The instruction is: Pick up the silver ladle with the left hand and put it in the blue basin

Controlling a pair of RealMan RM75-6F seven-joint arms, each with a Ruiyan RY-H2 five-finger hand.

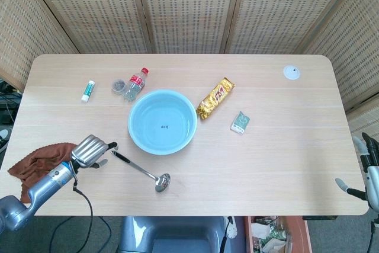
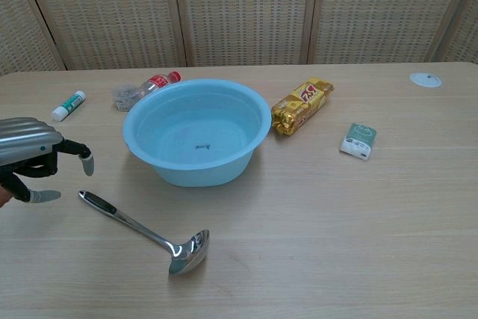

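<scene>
The silver ladle (image 1: 142,170) (image 2: 146,232) lies flat on the table, black handle end to the left, bowl to the right near the front edge. The blue basin (image 1: 162,121) (image 2: 196,131) stands empty just behind it. My left hand (image 1: 92,150) (image 2: 31,155) hovers just left of the ladle's handle tip, fingers apart, holding nothing. My right hand (image 1: 367,170) shows only at the right edge of the head view, off the table, its fingers spread.
A brown cloth (image 1: 37,160) lies left of my left hand. Behind the basin lie a small plastic bottle (image 1: 135,83), a white-green tube (image 1: 87,90) and a gold snack pack (image 1: 215,97). A green-white packet (image 1: 240,122) and a white disc (image 1: 291,72) sit to the right.
</scene>
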